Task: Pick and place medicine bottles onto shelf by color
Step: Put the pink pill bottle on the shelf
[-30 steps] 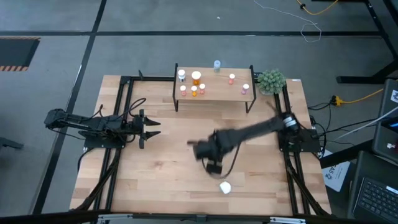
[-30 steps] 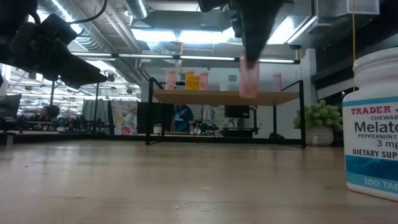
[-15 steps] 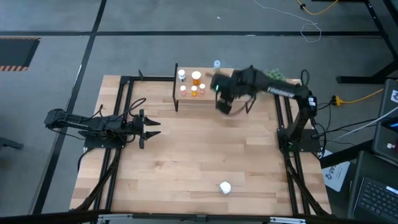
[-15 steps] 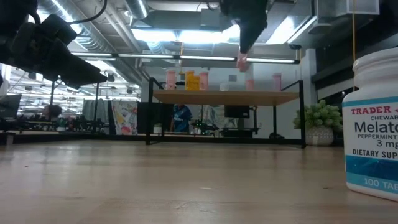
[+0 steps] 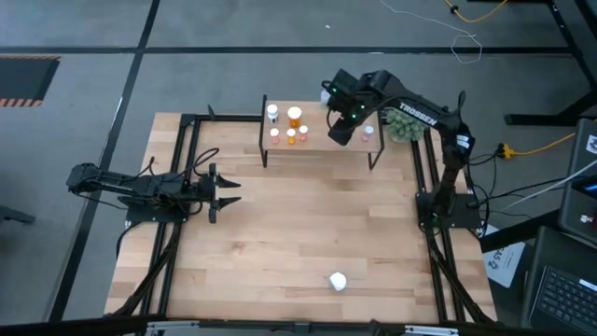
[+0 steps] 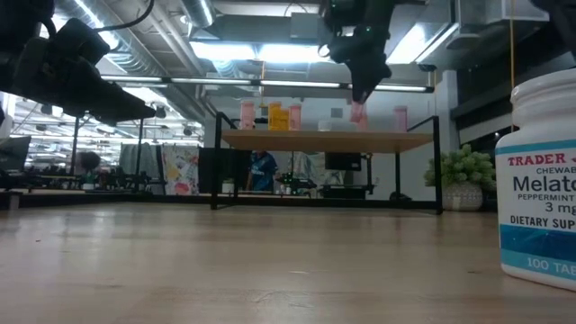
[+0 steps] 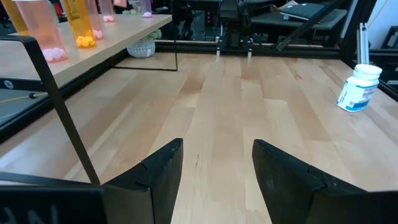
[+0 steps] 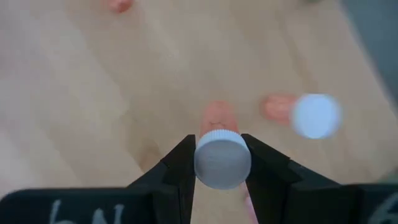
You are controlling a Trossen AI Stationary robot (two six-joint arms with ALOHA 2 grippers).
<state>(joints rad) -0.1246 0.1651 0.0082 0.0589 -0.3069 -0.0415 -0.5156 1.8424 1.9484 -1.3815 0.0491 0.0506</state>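
Note:
My right gripper hangs over the right half of the shelf, shut on a small pink medicine bottle with a white cap. Other bottles stand on the shelf board. Orange and white ones are at its left, a pink one at its right. In the right wrist view a white-capped pink bottle stands close beside the held one. A larger white bottle stands on its base near the table's front edge. My left gripper waits open and level at the table's left. My right gripper pinches the pink bottle's white cap between its two fingers, one on each side. The fingers come from above, pointing steeply down. The bottle hangs upright below them, low over the shelf board; whether its base touches the board I cannot tell.
A small green plant stands just right of the shelf. The shelf's black legs stand on the table's far part. Bare wood tabletop stretches between the shelf and the white bottle.
My right gripper has swung from the table's middle toward the far edge and up, carrying the pink bottle. It now stands over the shelf's right half. Its wrist has rolled on the way. The bottle has stayed in the shut fingers.

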